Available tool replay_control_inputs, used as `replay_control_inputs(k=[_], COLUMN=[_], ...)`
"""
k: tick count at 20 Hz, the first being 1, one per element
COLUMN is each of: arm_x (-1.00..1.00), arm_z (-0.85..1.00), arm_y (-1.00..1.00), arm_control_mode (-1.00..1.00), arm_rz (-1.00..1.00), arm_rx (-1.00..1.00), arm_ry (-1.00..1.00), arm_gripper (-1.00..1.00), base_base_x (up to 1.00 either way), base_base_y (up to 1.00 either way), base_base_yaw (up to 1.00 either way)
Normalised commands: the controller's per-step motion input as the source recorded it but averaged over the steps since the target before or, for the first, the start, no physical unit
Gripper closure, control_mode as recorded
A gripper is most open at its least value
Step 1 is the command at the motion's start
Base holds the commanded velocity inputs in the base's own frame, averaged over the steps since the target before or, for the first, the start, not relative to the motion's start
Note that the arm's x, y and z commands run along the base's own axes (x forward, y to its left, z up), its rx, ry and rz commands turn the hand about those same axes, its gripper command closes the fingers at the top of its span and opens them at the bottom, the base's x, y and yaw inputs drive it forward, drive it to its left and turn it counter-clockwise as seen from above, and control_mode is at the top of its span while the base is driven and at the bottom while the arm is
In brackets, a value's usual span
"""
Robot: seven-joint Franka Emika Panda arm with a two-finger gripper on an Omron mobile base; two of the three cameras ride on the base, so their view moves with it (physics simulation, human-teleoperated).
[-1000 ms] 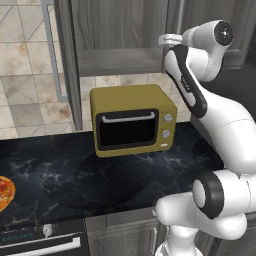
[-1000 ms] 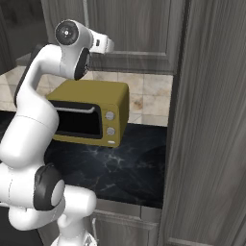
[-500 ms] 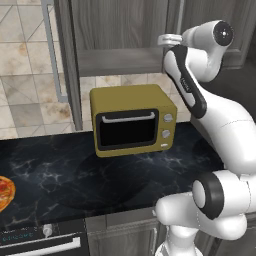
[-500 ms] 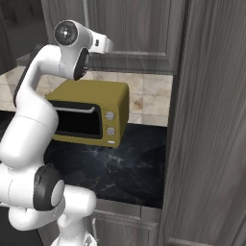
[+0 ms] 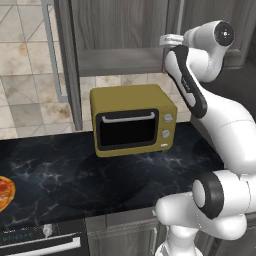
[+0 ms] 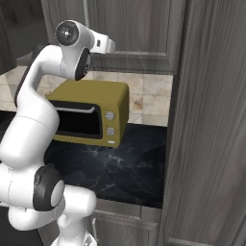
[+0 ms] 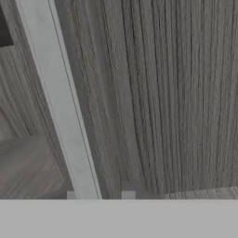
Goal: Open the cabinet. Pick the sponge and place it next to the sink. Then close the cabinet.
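The dark grey wood-grain cabinet (image 5: 120,25) hangs above the counter. My gripper (image 5: 169,40) is raised against its right door, at the lower end of the vertical silver bar handle (image 5: 178,17). In the hand view that handle (image 7: 60,102) runs up from beside my left fingertip, and the gripper (image 7: 99,195) is open. From the right base view the hand (image 6: 108,45) presses against the door front (image 6: 139,29). Another door panel (image 5: 70,65) stands edge-on at the left with its own handle (image 5: 50,50). The sponge and the sink are out of view.
A mustard-yellow microwave (image 5: 132,120) with a black door sits on the black marble counter (image 5: 60,175) below the cabinet. A pizza (image 5: 4,192) lies at the counter's left edge. A tall wood-grain panel (image 6: 211,125) stands close on the right.
The gripper is still open at the door handle. The arm and the base have hardly moved.
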Motion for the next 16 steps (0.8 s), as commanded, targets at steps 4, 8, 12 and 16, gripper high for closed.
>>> replay_control_inputs(k=[4, 8, 12, 16], arm_x=[0.0, -0.05, -0.31, -0.52], arm_z=[0.0, 0.0, 0.0, 0.0], arm_y=[-0.51, -0.51, -0.55, -0.57], arm_control_mode=[-1.0, -1.0, -1.0, -1.0], arm_rz=[-0.03, -0.05, -0.07, -0.1], arm_rx=[0.0, 0.0, 0.0, 0.01], arm_ry=[0.0, 0.0, 0.0, 0.0], arm_gripper=[1.0, 1.0, 1.0, 1.0], base_base_x=[0.0, 0.0, 0.0, 0.0], base_base_y=[0.0, 0.0, 0.0, 0.0], base_base_yaw=[0.0, 0.0, 0.0, 0.0])
